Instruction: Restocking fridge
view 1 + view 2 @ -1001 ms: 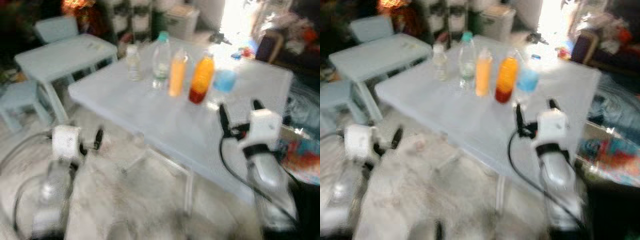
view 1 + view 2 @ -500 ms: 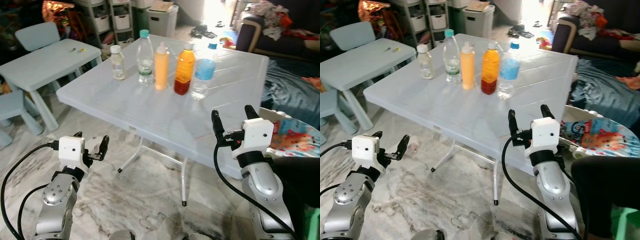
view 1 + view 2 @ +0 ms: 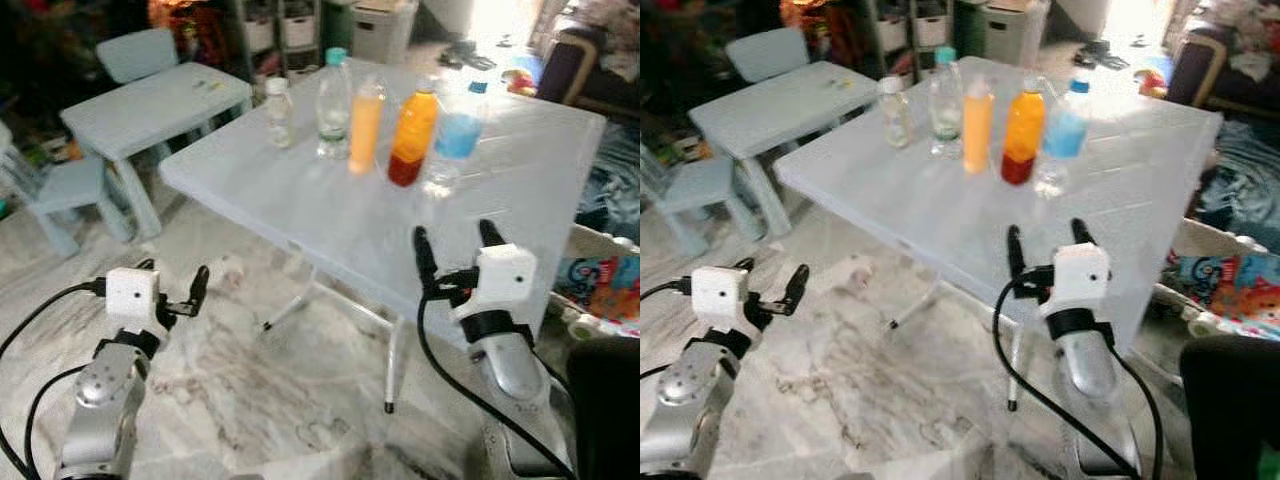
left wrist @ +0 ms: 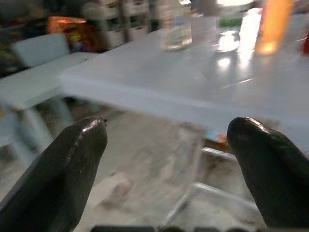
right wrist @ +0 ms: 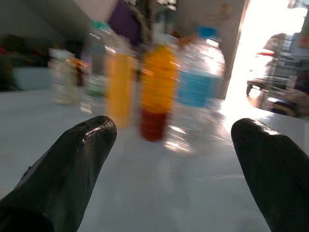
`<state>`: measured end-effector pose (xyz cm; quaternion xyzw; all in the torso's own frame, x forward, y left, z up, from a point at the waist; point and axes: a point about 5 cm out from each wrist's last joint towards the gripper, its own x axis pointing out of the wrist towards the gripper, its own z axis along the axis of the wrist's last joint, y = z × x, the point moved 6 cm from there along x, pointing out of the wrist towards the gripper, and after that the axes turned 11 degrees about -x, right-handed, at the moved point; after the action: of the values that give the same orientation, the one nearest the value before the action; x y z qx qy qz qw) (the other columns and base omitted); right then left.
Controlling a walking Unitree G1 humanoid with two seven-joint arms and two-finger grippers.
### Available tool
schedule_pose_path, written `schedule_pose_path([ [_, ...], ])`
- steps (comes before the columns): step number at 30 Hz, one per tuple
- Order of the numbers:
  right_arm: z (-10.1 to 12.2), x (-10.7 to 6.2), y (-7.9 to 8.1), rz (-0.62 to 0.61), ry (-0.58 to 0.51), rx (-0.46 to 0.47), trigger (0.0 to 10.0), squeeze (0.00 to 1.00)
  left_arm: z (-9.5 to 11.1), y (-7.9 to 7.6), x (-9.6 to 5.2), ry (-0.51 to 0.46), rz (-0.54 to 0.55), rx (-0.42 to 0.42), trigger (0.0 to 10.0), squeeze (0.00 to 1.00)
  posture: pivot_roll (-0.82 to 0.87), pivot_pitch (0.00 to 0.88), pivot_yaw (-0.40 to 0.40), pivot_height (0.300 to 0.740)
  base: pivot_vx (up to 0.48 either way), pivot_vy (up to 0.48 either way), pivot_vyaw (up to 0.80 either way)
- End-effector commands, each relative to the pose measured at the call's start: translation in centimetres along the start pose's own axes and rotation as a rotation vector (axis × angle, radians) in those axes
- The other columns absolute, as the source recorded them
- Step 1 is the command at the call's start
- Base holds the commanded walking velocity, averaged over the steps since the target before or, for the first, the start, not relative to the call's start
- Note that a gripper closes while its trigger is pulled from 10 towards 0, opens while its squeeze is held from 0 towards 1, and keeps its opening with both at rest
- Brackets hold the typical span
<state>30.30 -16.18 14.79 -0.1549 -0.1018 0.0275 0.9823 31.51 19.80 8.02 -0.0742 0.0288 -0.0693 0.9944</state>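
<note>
Five bottles stand upright in a row on the counter, well ahead of both tools: a small pale bottle, a clear bottle with a teal cap, a yellow-orange bottle, an orange bottle with a red base, and a water bottle with a blue label. They stand close together, neighbours near or just touching; exact contact cannot be resolved. The right tool is raised at the near edge of the counter, its two fingers spread apart and holding nothing, with the row directly beyond it; in the right wrist view the orange bottle with a red base sits between the two fingers, still at a distance. The left tool hangs lower, beside the counter and over the marble floor, also spread apart and holding nothing. A smaller table and a small chair stand beyond the left tool. Judged from this state, the task is at its start: no bottle is lifted or gripped, all five remain to be carried, and no fridge is in view.
</note>
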Motion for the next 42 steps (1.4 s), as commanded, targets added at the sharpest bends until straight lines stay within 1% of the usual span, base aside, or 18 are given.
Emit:
schedule_pose_path([
  [1, 0.2, 0.1, -0.4, -0.018, -0.006, -0.002, 10.0, 0.0, 0.1, -0.2, 0.2, 0.001, -0.015, 0.014, 10.0, 0.0, -0.03, 0.0, 0.048, 0.74, 0.311, 0.0, 0.53],
  [3, 0.1, 0.1, -0.5, -0.022, -0.003, 0.001, 10.0, 0.0, 0.1, -0.3, 0.3, 0.001, -0.017, 0.015, 10.0, 0.0, -0.03, 0.0, 0.048, 0.74, 0.311, 0.0, 0.49],
  [17, 0.0, 0.3, -0.3, -0.02, 0.004, 0.0, 10.0, 0.0, -0.2, -0.5, 0.3, 0.012, -0.024, 0.02, 10.0, 0.0, -0.03, 0.0, 0.042, 0.74, 0.292, 0.0, 0.0],
  [19, -0.1, 0.4, -0.2, -0.024, 0.005, 0.001, 10.0, 0.0, -0.6, -0.5, 0.2, 0.029, -0.02, 0.021, 10.0, 0.0, -0.03, 0.0, 0.041, 0.74, 0.0, 0.0, 0.0],
  [24, 0.2, 0.8, -0.1, -0.018, -0.005, -0.001, 10.0, 0.0, -0.6, -0.6, 0.2, 0.03, -0.021, 0.024, 10.0, 0.0, -0.03, 0.0, 0.04, 0.74, 0.0, 0.0, 0.0],
  [29, 1.2, 2.3, -1.0, -0.025, -0.041, 0.0, 10.0, 0.0, -0.7, -0.4, -0.1, 0.037, -0.018, 0.035, 10.0, 0.0, -0.02, 0.016, 0.043, 0.74, 0.0, 0.0, 0.0],
  [30, 1.2, 2.3, -1.0, -0.025, -0.041, 0.0, 10.0, 0.0, -0.7, -0.4, -0.1, 0.037, -0.018, 0.035, 10.0, 0.0, -0.02, 0.016, 0.043, 0.74, 0.0, 0.0, 0.0],
  [31, 1.5, 2.9, -1.2, -0.018, -0.055, -0.011, 10.0, 0.0, -0.8, -0.2, -0.3, 0.044, -0.016, 0.041, 10.0, 0.0, -0.02, 0.029, 0.045, 0.74, 0.0, 0.0, 0.0],
  [34, 1.7, 3.7, -1.6, -0.017, -0.066, -0.022, 10.0, 0.0, -0.7, 0.0, -0.5, 0.048, -0.013, 0.045, 10.0, 0.0, -0.01, 0.039, 0.048, 0.74, 0.0, 0.0, 0.0],
  [35, 2.0, 4.3, -2.0, -0.017, -0.076, -0.029, 10.0, 0.0, -0.7, 0.1, -0.7, 0.049, -0.012, 0.048, 10.0, 0.0, 0.0, 0.049, 0.051, 0.74, 0.0, 0.0, 0.0],
  [36, 2.0, 4.3, -2.0, -0.017, -0.076, -0.029, 10.0, 0.0, -0.7, 0.1, -0.7, 0.049, -0.012, 0.048, 10.0, 0.0, 0.0, 0.049, 0.051, 0.74, 0.0, 0.0, 0.0],
  [38, 2.5, 5.5, -2.7, -0.011, -0.094, -0.048, 10.0, 0.0, -0.6, 0.3, -1.0, 0.056, -0.011, 0.055, 10.0, 0.0, 0.01, 0.06, 0.056, 0.74, 0.0, 0.0, 0.0],
  [39, 2.5, 5.5, -2.7, -0.011, -0.094, -0.048, 10.0, 0.0, -0.6, 0.3, -1.0, 0.056, -0.011, 0.055, 10.0, 0.0, 0.01, 0.06, 0.056, 0.74, 0.0, 0.0, 0.0],
  [40, 2.8, 6.2, -3.1, -0.011, -0.101, -0.04, 10.0, 0.0, -0.5, 0.4, -1.2, 0.058, -0.012, 0.059, 10.0, 0.0, 0.02, 0.066, 0.061, 0.74, 0.0, 0.0, 0.0],
  [42, 3.1, 6.5, -3.3, -0.01, -0.108, -0.041, 10.0, 0.0, -0.4, 0.4, -1.2, 0.059, -0.013, 0.062, 10.0, 0.0, 0.02, 0.071, 0.066, 0.74, 0.0, 0.0, 0.0],
])
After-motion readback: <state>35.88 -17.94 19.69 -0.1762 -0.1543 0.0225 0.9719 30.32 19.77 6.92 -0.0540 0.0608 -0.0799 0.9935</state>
